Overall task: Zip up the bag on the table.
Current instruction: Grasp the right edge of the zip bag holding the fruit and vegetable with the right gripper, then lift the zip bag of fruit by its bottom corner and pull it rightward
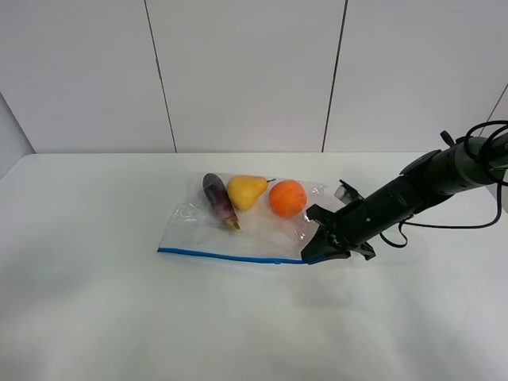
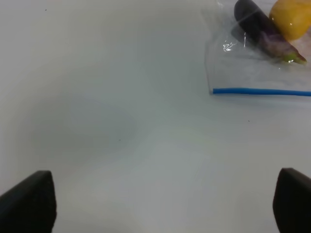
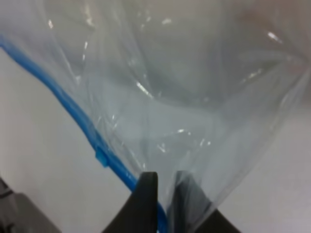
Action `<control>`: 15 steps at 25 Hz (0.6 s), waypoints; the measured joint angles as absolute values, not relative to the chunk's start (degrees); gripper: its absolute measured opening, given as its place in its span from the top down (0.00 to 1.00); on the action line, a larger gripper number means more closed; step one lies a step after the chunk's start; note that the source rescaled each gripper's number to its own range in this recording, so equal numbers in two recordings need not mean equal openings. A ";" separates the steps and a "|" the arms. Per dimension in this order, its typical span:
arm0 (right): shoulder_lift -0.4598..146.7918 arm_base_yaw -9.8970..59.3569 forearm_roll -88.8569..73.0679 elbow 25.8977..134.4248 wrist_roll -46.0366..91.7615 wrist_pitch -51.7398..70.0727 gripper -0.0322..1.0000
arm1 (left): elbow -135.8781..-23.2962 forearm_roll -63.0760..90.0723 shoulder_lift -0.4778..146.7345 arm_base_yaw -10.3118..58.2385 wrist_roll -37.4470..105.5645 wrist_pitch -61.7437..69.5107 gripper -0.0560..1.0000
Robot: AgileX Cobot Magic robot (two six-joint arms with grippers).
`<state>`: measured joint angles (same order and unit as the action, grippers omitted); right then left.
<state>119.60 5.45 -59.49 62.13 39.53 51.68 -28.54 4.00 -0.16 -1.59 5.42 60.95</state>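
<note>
The bag [image 1: 262, 238] lies mid-table [image 1: 95, 309], nearer the back edge. It looks limp and slippery, weighted by fruit [image 1: 286, 198]. The right gripper [image 1: 315, 252] pinches its corner at the end of the blue zipper strip [image 1: 226, 255], likely the firmest hold. The left gripper [image 2: 165, 206] hangs wide open.

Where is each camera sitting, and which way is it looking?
Exterior high: mounted high, facing the back wall, looking down on the table, the bag and the right arm.
Left wrist: high over the table, looking toward the bag's corner; the open left gripper shows.
Right wrist: close against the bag; the right gripper pinches its blue zipper edge.
Shared: exterior high and left wrist both show the eggplant and pear.
</note>
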 joint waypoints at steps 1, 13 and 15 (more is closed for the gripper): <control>119.60 5.45 -59.49 62.13 39.53 51.68 0.84 | -28.54 4.00 -0.16 -1.59 5.42 60.95 0.00; 119.60 5.45 -58.59 63.01 39.72 52.23 0.97 | -28.54 4.00 -0.16 -1.59 5.42 60.95 0.00; 119.60 5.45 -58.02 64.70 39.72 54.08 0.97 | -28.54 4.00 -0.16 -1.59 5.42 60.95 0.00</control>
